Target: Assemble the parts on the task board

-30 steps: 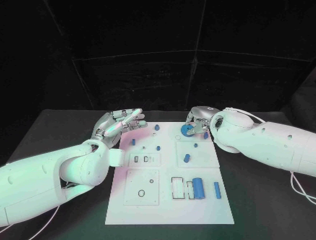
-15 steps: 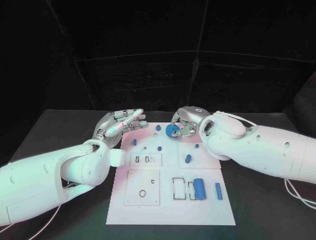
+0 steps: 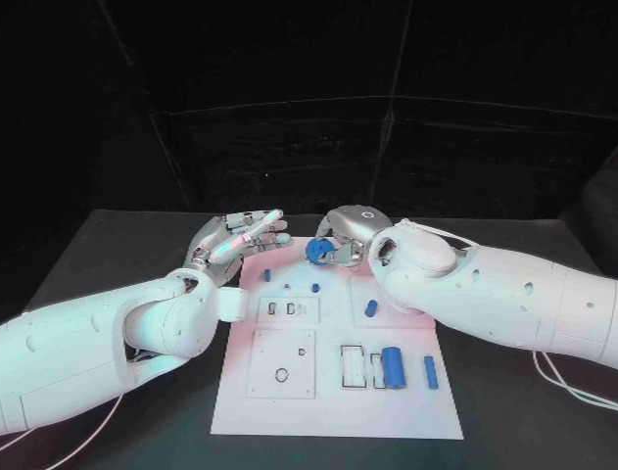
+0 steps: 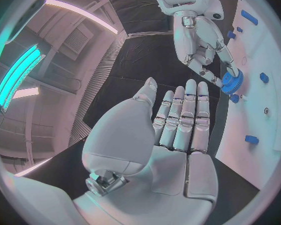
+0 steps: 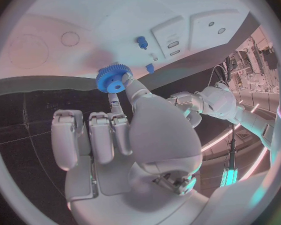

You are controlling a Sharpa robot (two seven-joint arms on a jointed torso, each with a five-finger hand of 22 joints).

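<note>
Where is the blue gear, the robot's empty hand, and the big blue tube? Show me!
blue gear [image 5: 113,80], right wrist view, on its toothed face beside the hole.
left hand [image 3: 232,240], head view, middle of the palm.
big blue tube [image 3: 389,367], head view, middle of its side.

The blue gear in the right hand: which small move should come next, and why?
Probably lower the gear onto a peg at the far end of the board. The right hand pinches it above that end, not seated, while the left hand hovers open beside it.
</note>
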